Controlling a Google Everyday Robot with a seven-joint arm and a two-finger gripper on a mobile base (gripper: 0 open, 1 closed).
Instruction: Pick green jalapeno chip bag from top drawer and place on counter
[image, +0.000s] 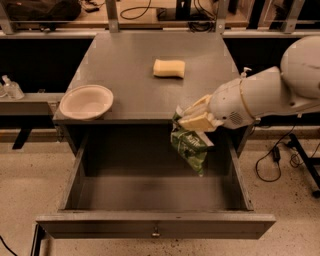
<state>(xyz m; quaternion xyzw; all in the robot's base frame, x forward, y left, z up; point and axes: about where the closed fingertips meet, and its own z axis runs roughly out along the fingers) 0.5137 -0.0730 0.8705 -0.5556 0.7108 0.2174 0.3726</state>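
The gripper (189, 119) was clamped on the top edge of the green jalapeno chip bag (189, 145). It held the bag at the counter's front edge, right of centre, so the bag hung in the air above the open top drawer (100, 226), clear of the drawer's floor. On the counter (125, 60) a pale yellow sponge (169, 68) lay near the middle. A white bowl (86, 101) sat at the front left corner.

My white arm (265, 92) reached in from the right, forearm sloping down leftward. The gripper (194, 120) hung over the right side of the top drawer (150, 226), its fingers clamped on the top of the green jalapeno chip bag (190, 147).
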